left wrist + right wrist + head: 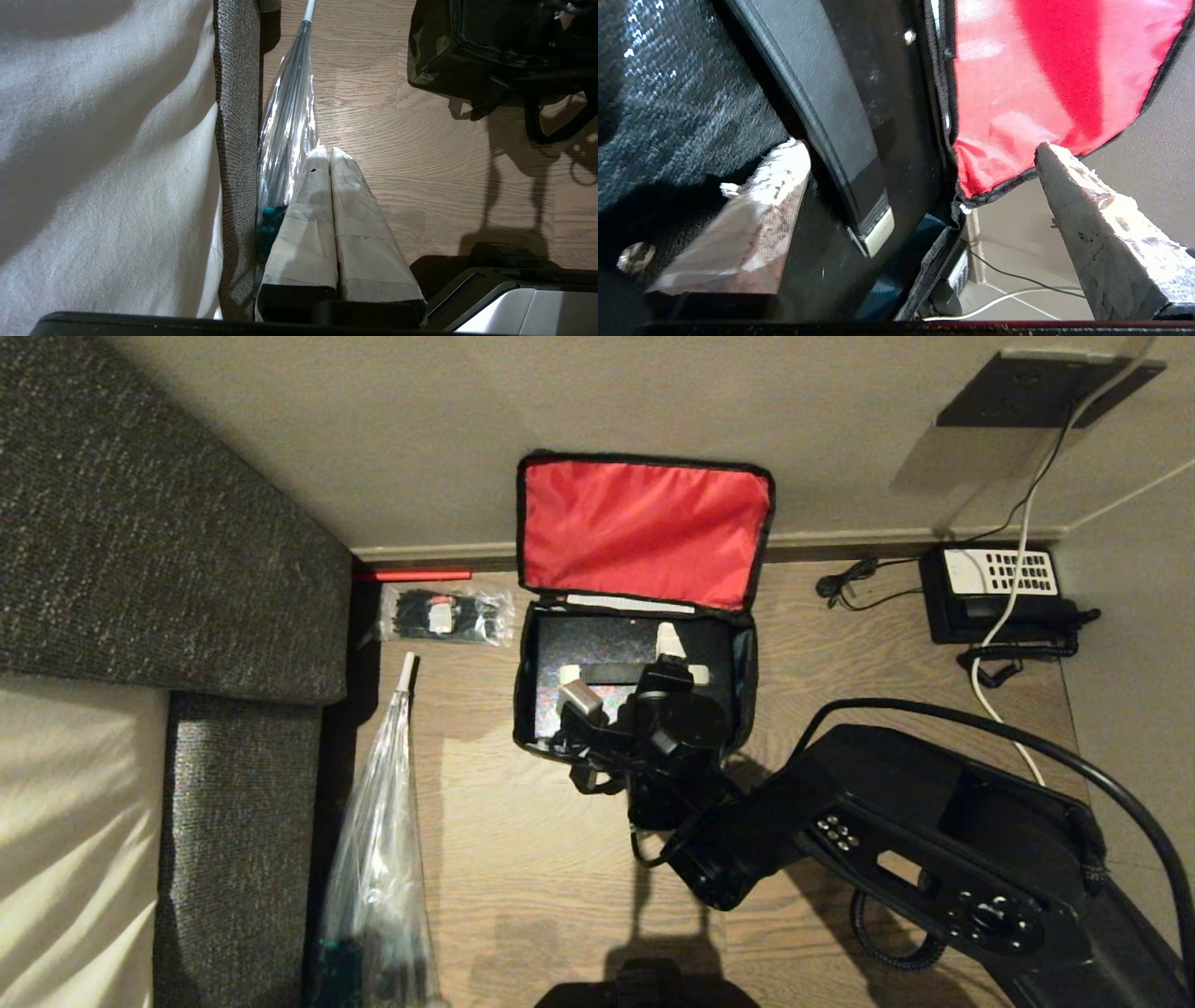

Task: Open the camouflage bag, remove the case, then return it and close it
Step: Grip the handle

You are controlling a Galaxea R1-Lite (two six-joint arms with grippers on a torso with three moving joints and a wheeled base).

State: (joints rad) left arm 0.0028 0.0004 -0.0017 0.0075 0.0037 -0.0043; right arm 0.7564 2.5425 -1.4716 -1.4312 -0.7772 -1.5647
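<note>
The camouflage bag [744, 683] lies open on the wooden surface, its red-lined lid [644, 527] propped against the wall. Inside lies the black case [597, 639], top face up, with a black strap that ends in a pale tip [878, 231]. My right gripper [624, 667] hangs over the bag's mouth, open, nothing between its fingers. In the right wrist view one fingertip [791, 156] is over the case and the other [1057, 172] is past the lid's corner. My left gripper [327, 151] is shut and empty, parked high beside the sofa; the bag's camouflage side [427, 51] shows beyond it.
A grey sofa [140, 523] bounds the left side, with a wrapped umbrella [378, 840] along it. A clear packet of black ties [446, 614] lies left of the bag. A black telephone [999, 588] with cables sits at the right, by the wall.
</note>
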